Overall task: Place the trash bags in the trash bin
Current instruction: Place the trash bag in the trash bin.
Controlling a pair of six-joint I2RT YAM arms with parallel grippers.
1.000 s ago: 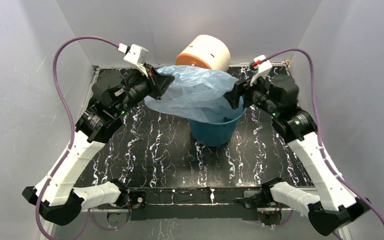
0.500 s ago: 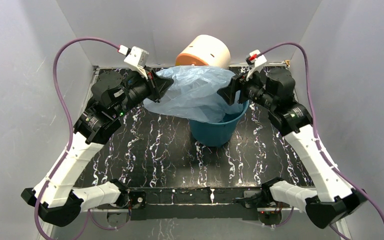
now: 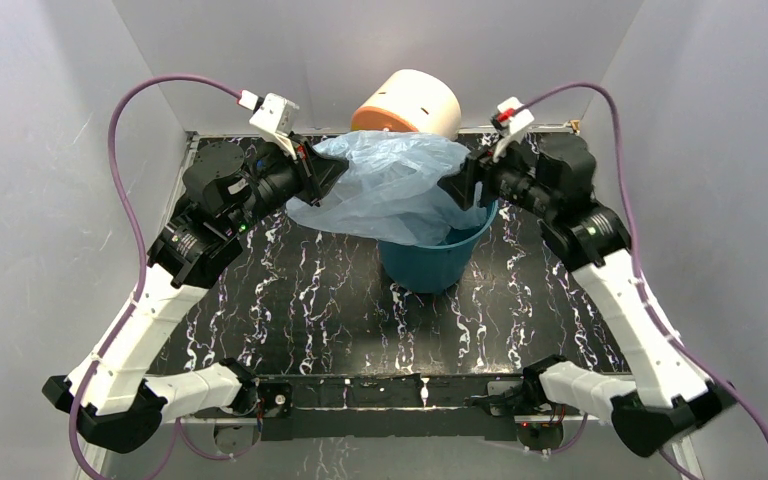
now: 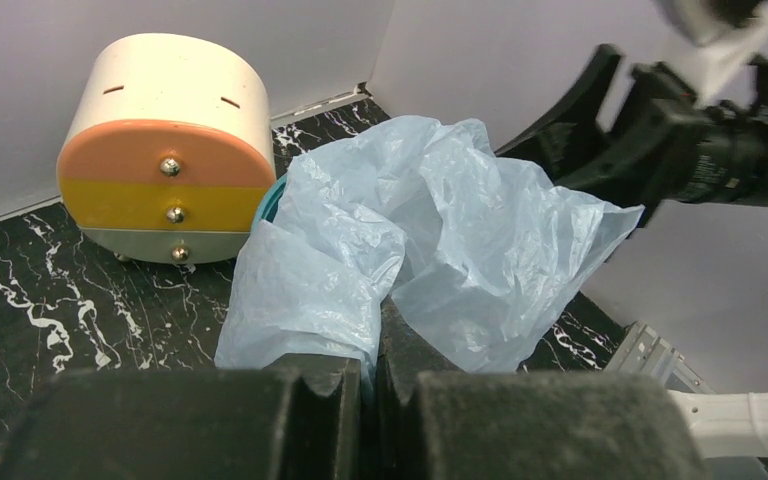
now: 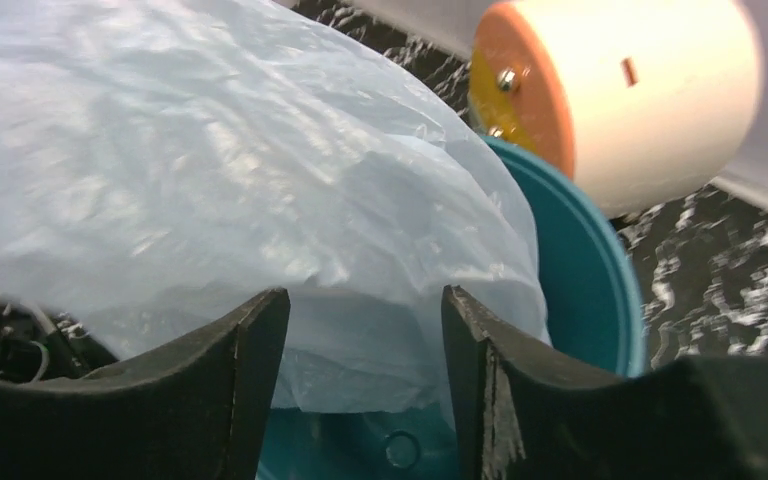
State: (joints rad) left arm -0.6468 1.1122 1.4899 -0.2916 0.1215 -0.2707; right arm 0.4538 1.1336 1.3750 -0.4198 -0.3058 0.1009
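Draped over the trash bin (image 3: 430, 268) rim, the trash bag (image 3: 390, 185) is pinched at one edge by the left gripper (image 3: 331, 169); the right gripper (image 3: 454, 190) is held spread at the other.

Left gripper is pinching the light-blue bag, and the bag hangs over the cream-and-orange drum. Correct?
Not quite. The left gripper does pinch the bag, but the bag hangs over the teal bin; the drum sits behind it. The top view shows this.
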